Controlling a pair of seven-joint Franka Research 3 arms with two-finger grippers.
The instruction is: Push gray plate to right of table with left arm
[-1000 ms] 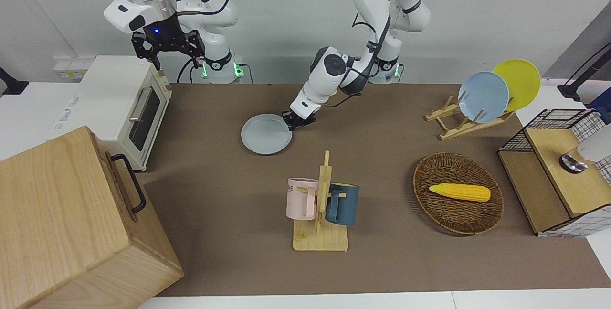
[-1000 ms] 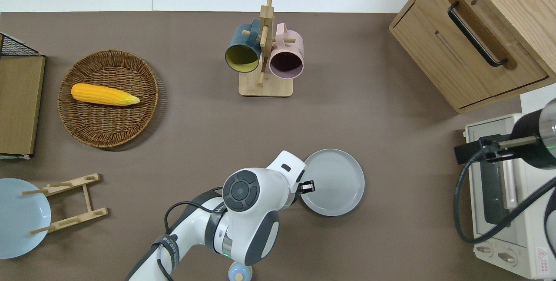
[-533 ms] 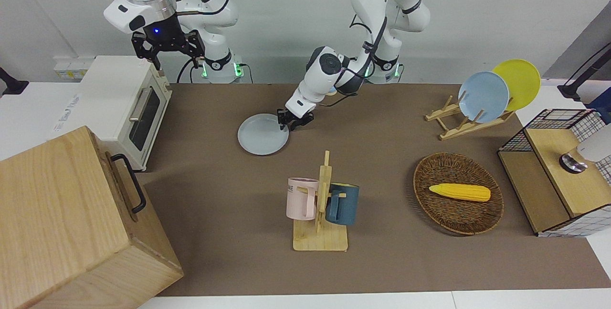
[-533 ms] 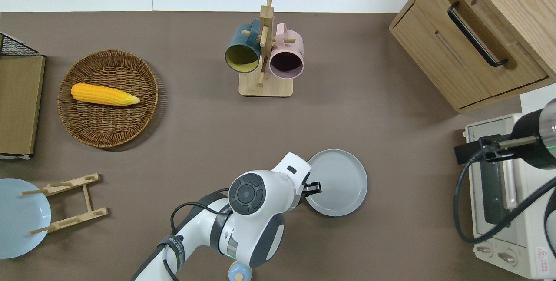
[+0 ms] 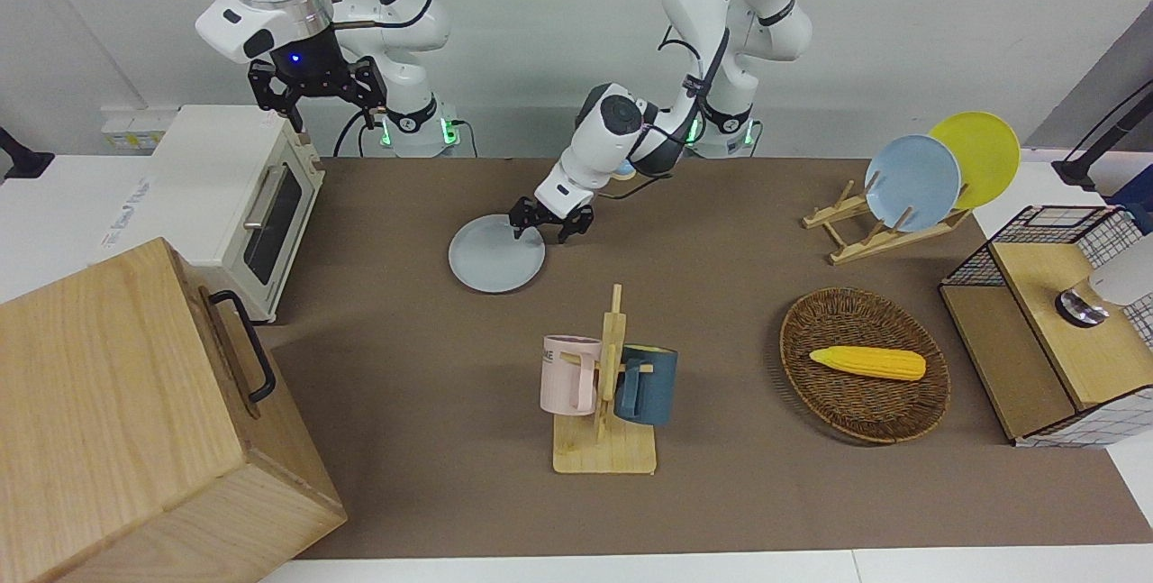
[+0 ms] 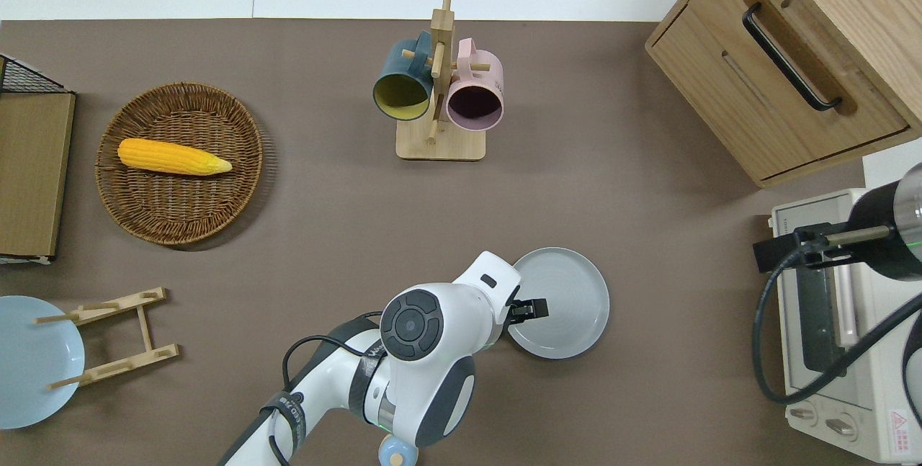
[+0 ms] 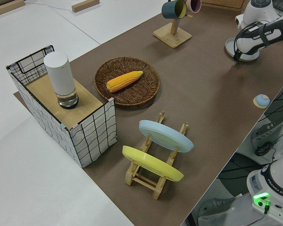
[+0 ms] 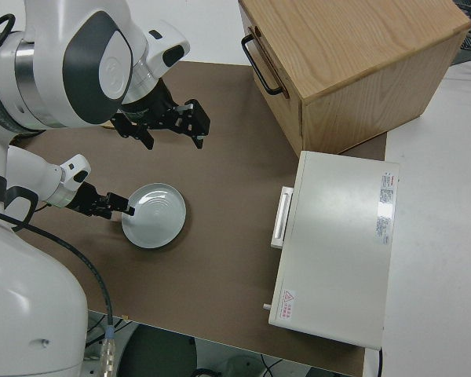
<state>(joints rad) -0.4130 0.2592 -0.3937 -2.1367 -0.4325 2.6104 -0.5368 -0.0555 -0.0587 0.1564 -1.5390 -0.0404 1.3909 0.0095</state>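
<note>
One wide brown table (image 5: 721, 493) carries everything, and I take its holders by size. The wooden cabinet (image 5: 135, 421) at the right arm's end is shut, its inside hidden. The white toaster oven (image 5: 225, 195) beside it has its door closed. The wire crate (image 5: 1045, 331) at my own end bears a white cylinder (image 7: 60, 80) on its wooden top. The wicker basket (image 6: 180, 228) holds one corn cob (image 6: 173, 157). The mug tree (image 6: 439, 142) hangs a blue mug (image 6: 400, 86) and a pink mug (image 6: 475, 95). The plate rack (image 5: 869, 236) props a pale blue plate (image 5: 912, 182) and a yellow plate (image 5: 977, 155) on edge.

The gray plate (image 6: 569, 304) lies flat on the mat, round, pale gray-blue, with a low raised rim and nothing on it. It sits about midway along the table, nearer to the robots than the mug tree.

My left gripper (image 6: 529, 310) is over the plate's edge that faces my arm's end; my fingers (image 5: 518, 227) are spread apart with nothing between them, one tip over the plate's inside and the other outside its rim.

Bare mat runs from the plate toward the toaster oven and cabinet, and between the plate and the mug tree.

The right gripper (image 5: 315, 101) is parked, fingers apart.
</note>
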